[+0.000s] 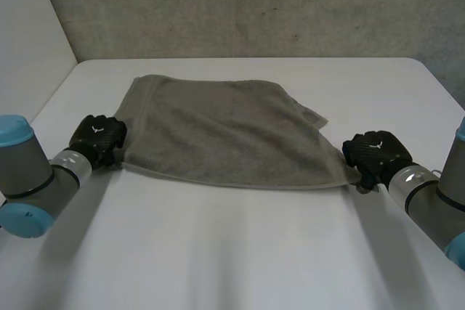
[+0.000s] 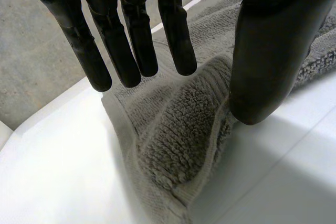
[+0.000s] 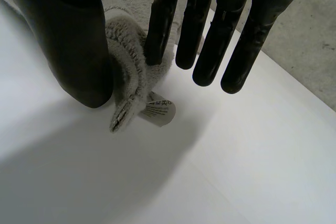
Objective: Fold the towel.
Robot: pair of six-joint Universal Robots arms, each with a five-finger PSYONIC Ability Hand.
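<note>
In the head view, your grey towel (image 1: 225, 132) lies spread across the middle of the white table (image 1: 232, 252). Its long near edge runs from one hand to the other. The left hand (image 1: 98, 138) sits at the near left corner and the right hand (image 1: 374, 152) at the near right corner. At the right edge, toward the far side, a corner of cloth sticks out past the rest. You have a broad stretch of bare table between the near edge and the robot. There is a narrower strip between the far edge and the grey wall (image 1: 254, 5).

In the left wrist view, the left hand (image 2: 131, 45) has straight fingers held side by side over the towel (image 2: 178, 129). The thumb (image 2: 268, 66) stands apart from them. The hemmed corner humps up in the gap between thumb and fingers, and nothing is closed on it. Bare table (image 2: 63, 171) lies just beyond that side edge.

In the right wrist view, the right hand (image 3: 68, 45) has the bunched corner of the towel (image 3: 128, 61) squeezed between its thumb and nearest finger (image 3: 160, 24). The other fingers are straight and free. A small white label (image 3: 159, 111) hangs from the corner's tip, beside the thumb. Under the fingertips and beyond them is open table (image 3: 236, 171).
</note>
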